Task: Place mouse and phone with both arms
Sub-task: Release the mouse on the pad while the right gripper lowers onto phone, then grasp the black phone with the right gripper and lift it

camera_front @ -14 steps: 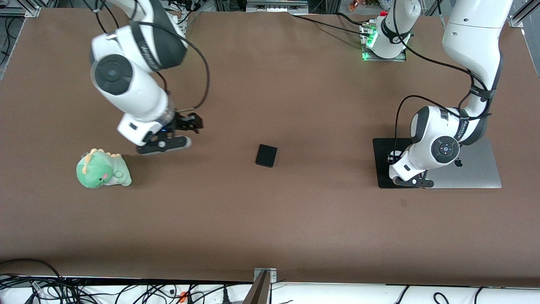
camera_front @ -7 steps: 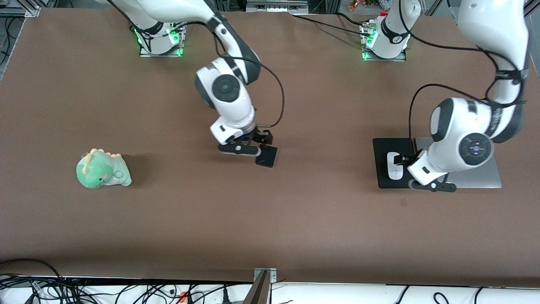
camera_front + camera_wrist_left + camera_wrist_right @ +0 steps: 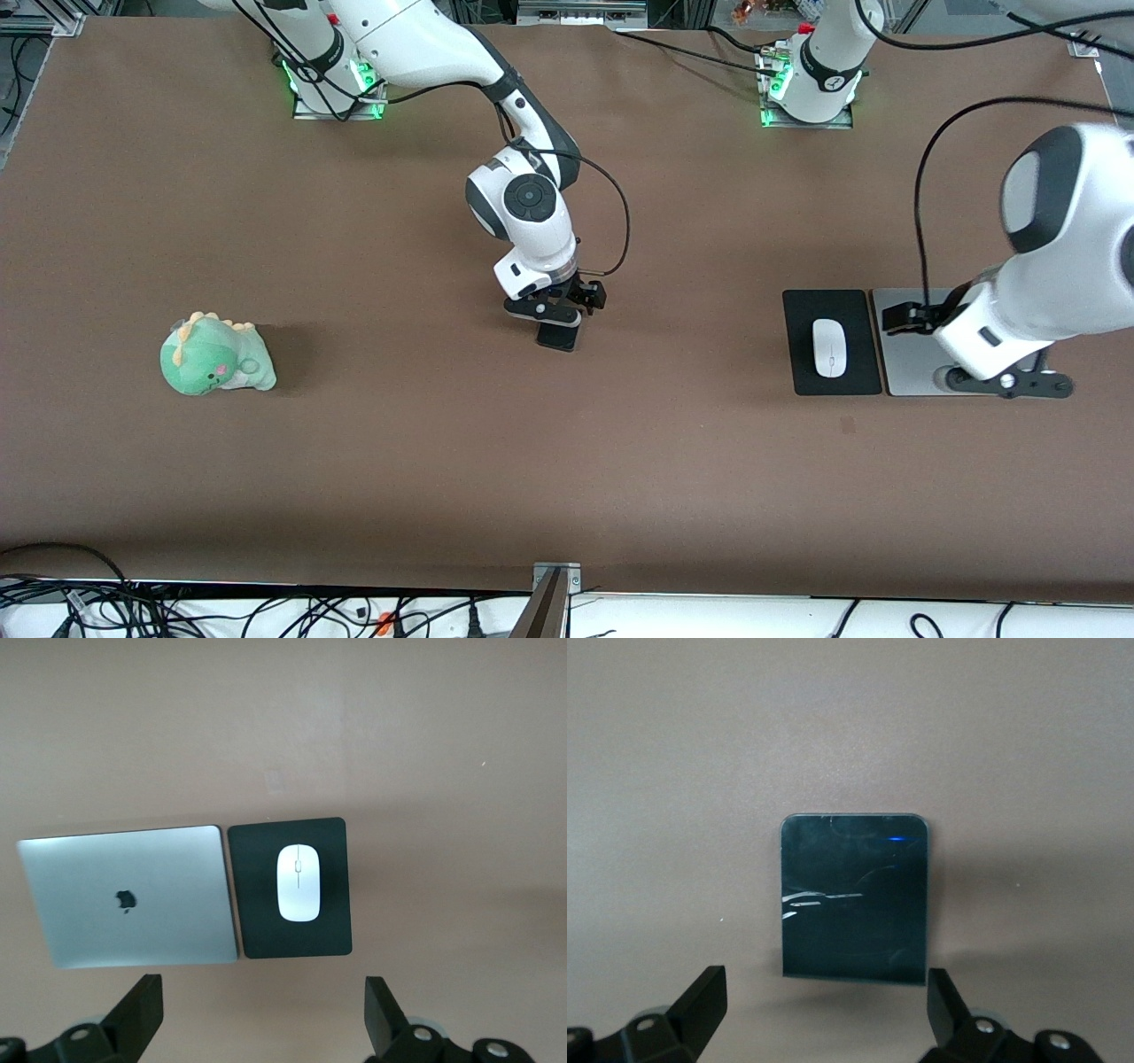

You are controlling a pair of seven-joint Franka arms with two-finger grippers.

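Robotics lab, 2 bolted arm bases (image 3: pixel 337 80), aluminium framing, loose cables (image 3: pixel 106 602)

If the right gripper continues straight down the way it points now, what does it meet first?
Most likely the phone: the open right gripper points down at it, fingers either side. How far above it hangs is unclear.

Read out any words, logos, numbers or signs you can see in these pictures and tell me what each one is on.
Apple logo, no lettering: on the lid of the closed silver laptop.
Small dark print on the black bands of the white robot arms: too small to read.
Glossy black rectangular phone: only scratches and glare, no text.
White oval computer mouse, flat black rectangular mat, green plush dinosaur: no text.
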